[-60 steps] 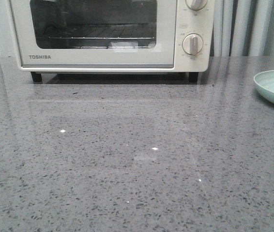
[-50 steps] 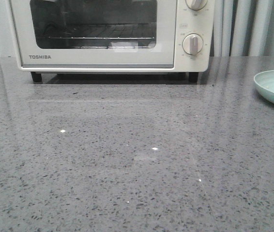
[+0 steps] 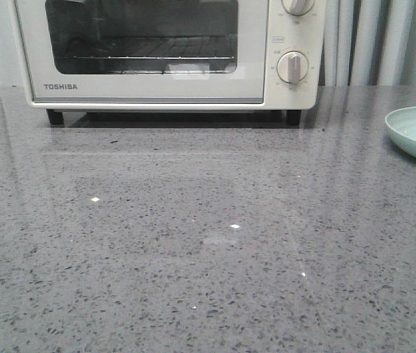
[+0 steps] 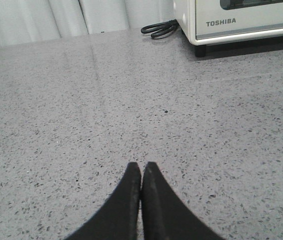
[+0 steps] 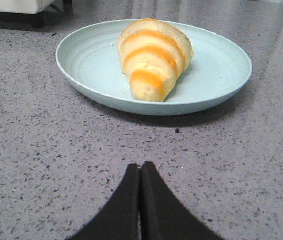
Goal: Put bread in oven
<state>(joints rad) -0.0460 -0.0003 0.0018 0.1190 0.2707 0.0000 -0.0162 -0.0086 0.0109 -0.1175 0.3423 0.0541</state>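
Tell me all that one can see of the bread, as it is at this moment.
The bread is a croissant-like roll, pale golden with darker orange bands across its ridges. Its surface looks smooth and a little glossy. It lies on its side in a light blue plate, slightly off the plate's middle, with its narrow end pointing toward the right tool. Only the plate touches it; the tool is shut and apart from it, over the grey table. In the front view only a yellow sliver shows at the right edge.

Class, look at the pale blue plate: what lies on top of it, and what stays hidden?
On the plate lies one bread, its tapered end toward the right wrist camera. The plate surface beneath the bread is covered, so nothing can be told there.
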